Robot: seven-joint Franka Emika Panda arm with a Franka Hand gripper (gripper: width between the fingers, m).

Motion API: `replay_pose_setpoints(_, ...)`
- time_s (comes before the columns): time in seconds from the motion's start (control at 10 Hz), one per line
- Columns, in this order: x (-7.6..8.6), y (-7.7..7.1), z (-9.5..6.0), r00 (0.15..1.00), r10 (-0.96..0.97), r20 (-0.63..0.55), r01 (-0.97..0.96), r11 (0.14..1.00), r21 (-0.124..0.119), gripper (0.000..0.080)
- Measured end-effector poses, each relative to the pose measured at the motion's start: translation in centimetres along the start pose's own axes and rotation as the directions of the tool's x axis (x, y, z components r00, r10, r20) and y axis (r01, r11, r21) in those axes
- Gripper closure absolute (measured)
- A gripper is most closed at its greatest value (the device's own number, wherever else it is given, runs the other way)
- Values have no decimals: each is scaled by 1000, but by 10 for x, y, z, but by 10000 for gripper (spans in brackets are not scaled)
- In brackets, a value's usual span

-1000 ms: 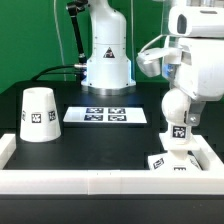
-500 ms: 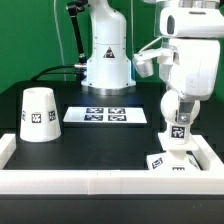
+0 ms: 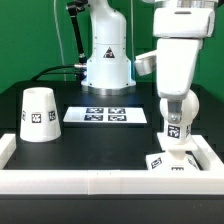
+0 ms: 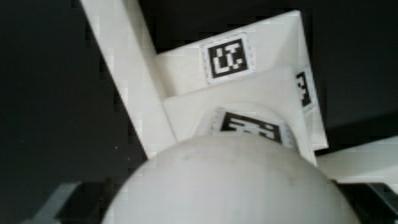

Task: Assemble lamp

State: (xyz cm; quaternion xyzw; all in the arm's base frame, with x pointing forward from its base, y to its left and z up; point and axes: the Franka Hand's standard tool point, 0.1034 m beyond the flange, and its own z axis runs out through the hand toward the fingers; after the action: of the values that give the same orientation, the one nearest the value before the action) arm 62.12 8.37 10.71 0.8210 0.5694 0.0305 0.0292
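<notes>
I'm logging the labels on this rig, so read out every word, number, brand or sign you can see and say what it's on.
No readable words, brands or numbers in either view.
Triangular sticker on the white pedestal at the back: too small to read.
Black-and-white square tags, patterns without text: on the shade, the marker board, the bulb and the base.
</notes>
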Motion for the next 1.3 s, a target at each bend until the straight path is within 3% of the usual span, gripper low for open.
replay_pose_setpoints(0.7, 1, 1, -1, 879, 476, -4, -476, 879, -1, 223)
replay_pose_setpoints(1.1, 2, -2, -3, 562, 827, -3, -827, 562, 13, 223)
replay_pose_setpoints(1.3, 2, 0, -4, 460, 888, -9, -888, 460, 13, 223)
